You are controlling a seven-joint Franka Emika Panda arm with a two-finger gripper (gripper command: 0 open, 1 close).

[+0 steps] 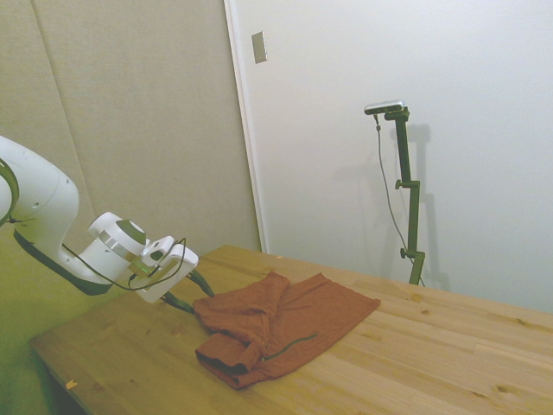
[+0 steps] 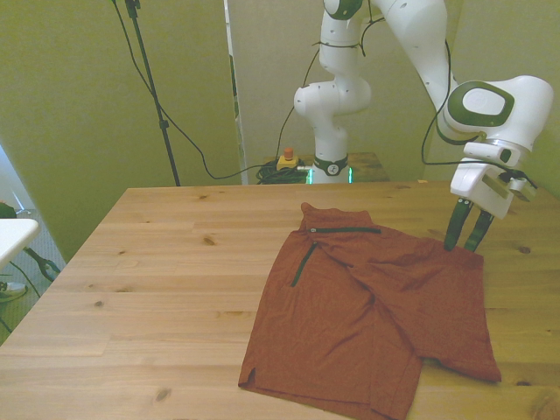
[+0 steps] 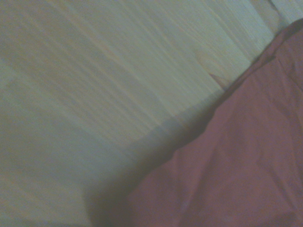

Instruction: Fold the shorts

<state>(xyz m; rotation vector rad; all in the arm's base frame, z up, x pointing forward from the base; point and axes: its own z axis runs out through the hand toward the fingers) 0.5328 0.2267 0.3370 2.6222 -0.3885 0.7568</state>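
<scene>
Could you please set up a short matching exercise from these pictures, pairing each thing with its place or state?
Column one:
1. rust-red fabric shorts
2. white arm's two-finger gripper
3. dark zip pocket slit
4. light wooden table

Column two:
A. open, fingertips at the garment's edge on the front view's right
B. carries the garment
C. lying spread out, partly folded over
D. a thin line on the red fabric, toward the front view's left

Pairs: 1-C, 2-A, 3-D, 4-B
</scene>
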